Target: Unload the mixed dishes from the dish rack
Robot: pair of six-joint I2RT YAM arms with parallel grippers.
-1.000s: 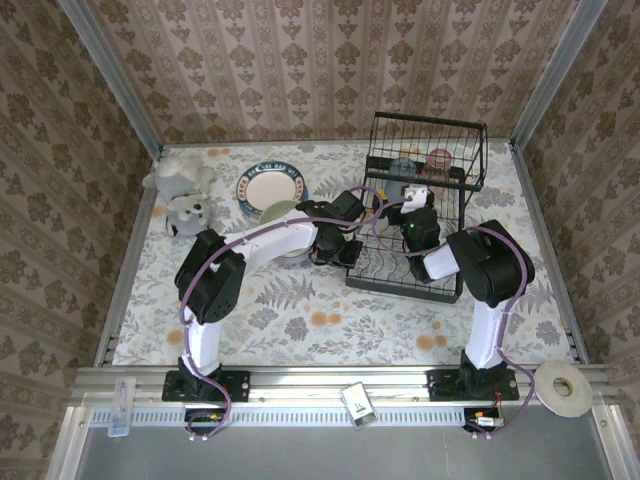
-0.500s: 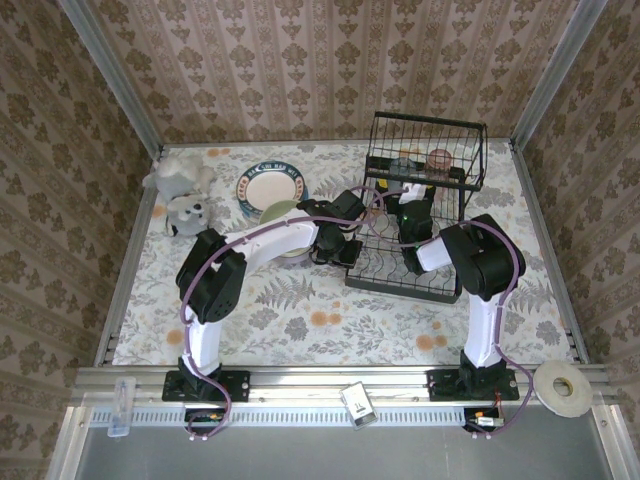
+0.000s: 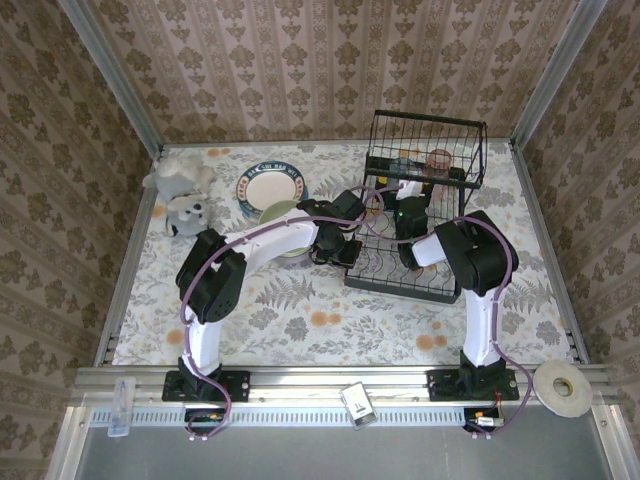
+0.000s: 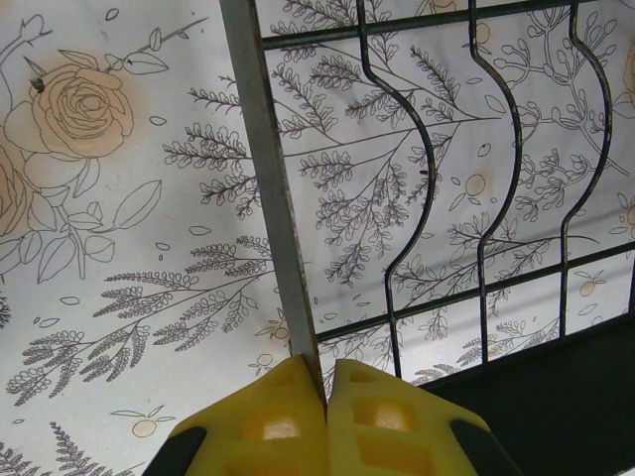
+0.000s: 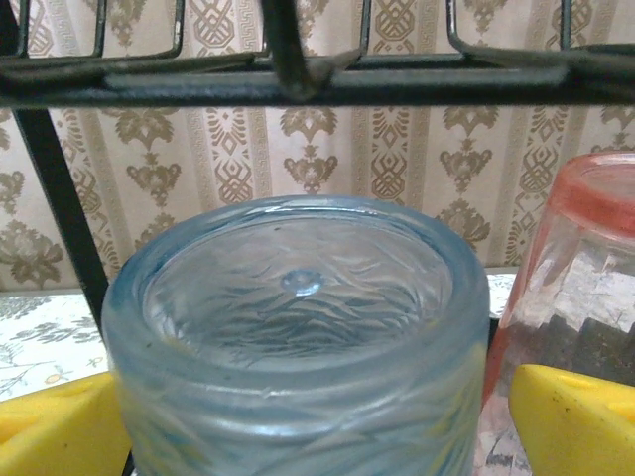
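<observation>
Up on the dish rack's (image 3: pixel 400 287) raised shelf, the bluish cup (image 5: pixel 298 347) stands bottom-up, just beside the pink cup (image 5: pixel 575 258), flanked by the spread right tool (image 5: pixel 317 426). The left tool (image 4: pixel 325 397) pinches the rack's edge bar, low over the desk (image 3: pixel 300 310).

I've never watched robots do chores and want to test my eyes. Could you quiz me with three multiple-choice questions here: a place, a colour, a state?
1. Where is the bluish cup? A on the table; B in the dish rack, between the fingers of the right gripper; C on a plate.
2. What colour is the second cup, beside it? A green; B black; C pink.
3. What is the left gripper doing? A clamped shut on a rack bar; B open over a bowl; C holding a cup.
Answers: 1 B, yellow fingers flank it under rack wires; 2 C, its glass is pink; 3 A, its fingers meet around the bar.
</observation>
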